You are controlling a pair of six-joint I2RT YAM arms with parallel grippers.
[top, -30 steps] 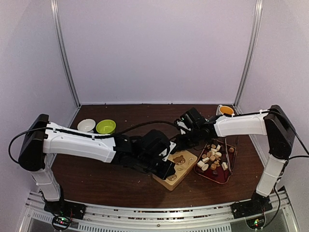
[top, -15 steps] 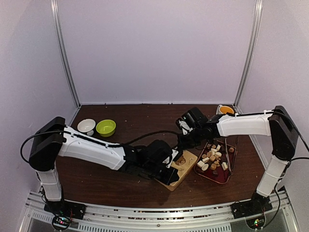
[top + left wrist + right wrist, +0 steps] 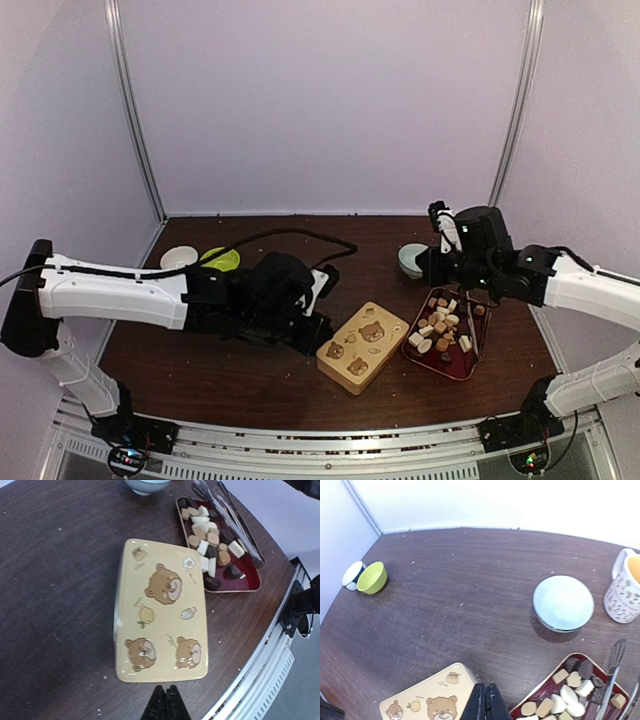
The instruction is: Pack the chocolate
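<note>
The chocolate (image 3: 443, 326), many small cubes and round pieces in white, tan and dark brown, lies heaped in a dark red rectangular tray (image 3: 457, 364) at the lower right of centre in the top view. Thin metal tongs (image 3: 231, 516) rest along the right side of this tray, partly on the pieces. Just left of the tray lies a flat tan rectangular tin with brown bear pictures (image 3: 362, 345), its lid on. Above the tray stands a pale blue round bowl (image 3: 563, 603), and to its right a white mug with an orange inside (image 3: 625, 587). Far at the left, a lime green bowl (image 3: 222, 259) and a small white bowl (image 3: 178, 260) are side by side.

The left gripper (image 3: 166, 702) is above the table at the left side of the tin, clenched and holding nothing. The right gripper (image 3: 485, 705) hangs above the table beside the pale blue bowl, also closed tight and empty.
</note>
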